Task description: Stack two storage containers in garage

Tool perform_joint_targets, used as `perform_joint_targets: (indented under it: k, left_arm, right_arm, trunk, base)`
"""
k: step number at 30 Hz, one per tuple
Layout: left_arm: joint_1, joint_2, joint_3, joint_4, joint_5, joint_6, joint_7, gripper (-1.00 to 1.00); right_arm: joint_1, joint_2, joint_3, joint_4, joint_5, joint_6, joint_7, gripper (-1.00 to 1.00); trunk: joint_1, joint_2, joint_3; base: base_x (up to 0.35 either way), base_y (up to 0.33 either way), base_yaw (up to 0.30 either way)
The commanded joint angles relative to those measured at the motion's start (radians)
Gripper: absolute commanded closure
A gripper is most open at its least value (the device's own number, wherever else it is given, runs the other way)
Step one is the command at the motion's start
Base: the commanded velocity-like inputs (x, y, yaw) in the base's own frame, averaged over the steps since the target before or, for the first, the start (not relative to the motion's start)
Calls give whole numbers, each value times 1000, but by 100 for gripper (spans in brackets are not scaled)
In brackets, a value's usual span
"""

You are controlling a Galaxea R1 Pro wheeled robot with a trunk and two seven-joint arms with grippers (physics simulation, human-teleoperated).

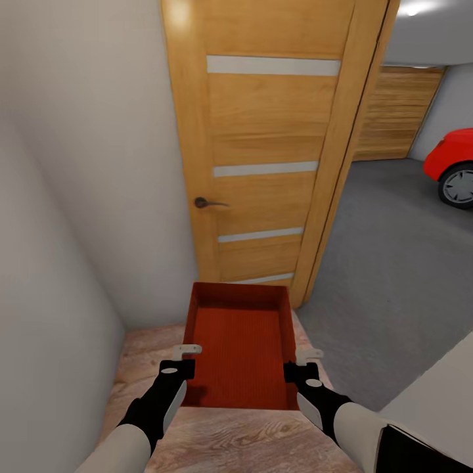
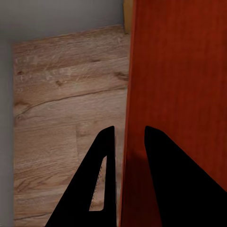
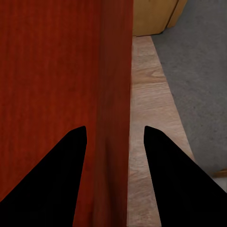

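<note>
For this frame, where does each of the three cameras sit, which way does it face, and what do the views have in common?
Head view: on the head, looking forward and down at the storage container, wooden door and red car; both arms show.
Left wrist view: near the left end effector, looking along its fingers astride the container's wall.
Right wrist view: near the right end effector, same along the opposite wall.
All three share the container and the wood plank floor.

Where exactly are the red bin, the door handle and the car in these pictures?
storage container (image 1: 240, 341), head view, on its ribbed inner bottom.
door handle (image 1: 209, 203), head view, on the dark lever of the wooden door.
red car (image 1: 450, 152), head view, on its body above the wheel.
</note>
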Motion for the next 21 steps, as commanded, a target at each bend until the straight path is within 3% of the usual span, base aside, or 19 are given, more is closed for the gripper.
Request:
perform_joint_targets:
  k: [1,8,21]
  left_arm:
    - [0,1,-2,-1,-9,8,6,100]
    - [0,1,1,-2,-9,4,11,100]
    - [0,1,1,-3,-10,4,11,100]
  right_arm:
    - [-1,-6,-3,4,-11,-7,-5,100]
    - [-1,-6,-4,4,-11,-7,-5,100]
    - [-1,-6,-3,4,-11,-7,-5,100]
  trunk:
    - [1,-2,-2]
    - [1,-2,-2]
    - [1,-2,-2]
  base:
    - [63,173,0]
    - [14,39,-151]
    - [0,1,-280]
